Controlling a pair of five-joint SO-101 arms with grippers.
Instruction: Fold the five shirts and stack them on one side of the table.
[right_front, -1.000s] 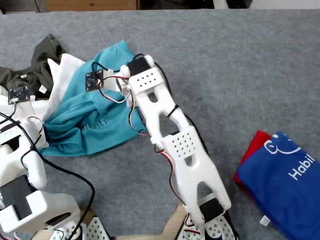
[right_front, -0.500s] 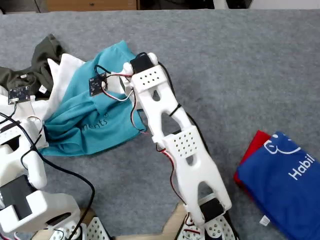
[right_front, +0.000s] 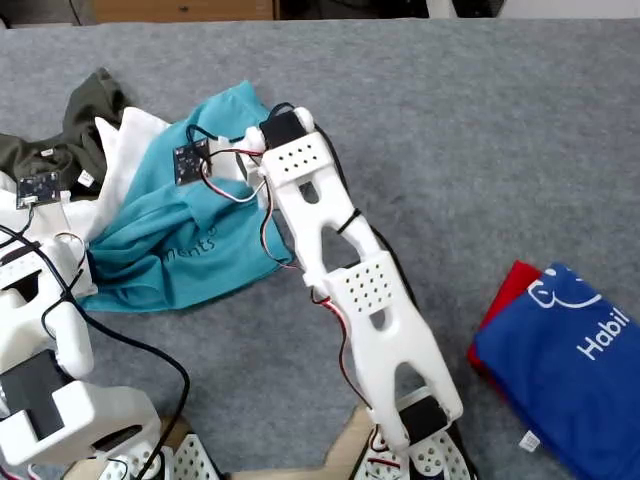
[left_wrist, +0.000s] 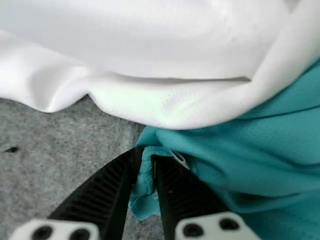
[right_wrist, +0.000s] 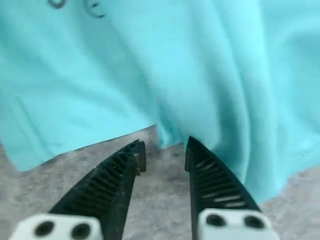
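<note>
A grey, felt-like bench (right_front: 480, 130) carries everything here. The teal shirt (right_front: 180, 240) lies crumpled in the upper left of the high view. It is draped partly over a white shirt (right_front: 125, 150), and a dark olive shirt (right_front: 85, 115) sits beyond that toward the left edge.

Treat the teal one as light, limp and probably a little slick. It looks like thin knit that will sag, slide over itself and hold no shape once lifted. A firm pinch on a single layer at a hem or corner should serve you better than a bite on a bunched fold.

Your left end effector (left_wrist: 145, 155) is pressed together on a small tuck of teal hem, just beside the white shirt's rolled edge. Your right end effector (right_wrist: 162, 147) has its jaws spread, with nothing between them, at the teal hem where it meets the bench. Take that hem well apart from the left's hold, so the cloth can be drawn flat between the two. Expect the white shirt underneath to drag along.

At the lower right, a folded blue shirt (right_front: 570, 370) rests on a red one (right_front: 505, 295).
</note>
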